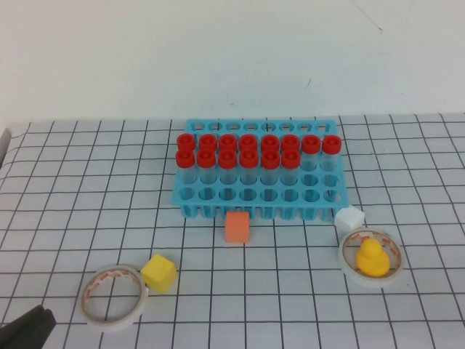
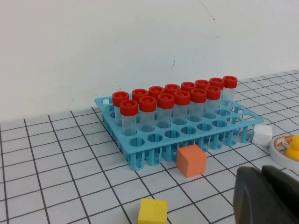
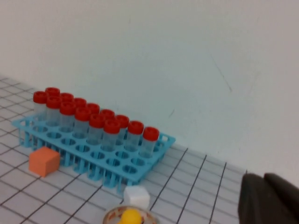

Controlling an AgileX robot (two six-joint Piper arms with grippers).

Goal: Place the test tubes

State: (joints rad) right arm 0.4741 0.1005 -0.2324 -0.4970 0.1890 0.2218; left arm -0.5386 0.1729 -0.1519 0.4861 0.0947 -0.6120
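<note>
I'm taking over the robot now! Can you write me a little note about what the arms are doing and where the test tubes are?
Left gripper: shut, holding nothing, low over the table's near left corner.
Right gripper: shut, holding nothing, on the rack's right side, outside the high view.
Test tubes: fourteen red-capped ones stand in the blue rack, eight in one row and six in the row in front of it.
Done: those fourteen are placed.
Left: no loose tube is in view; the rack's nearer rows have free holes.
</note>
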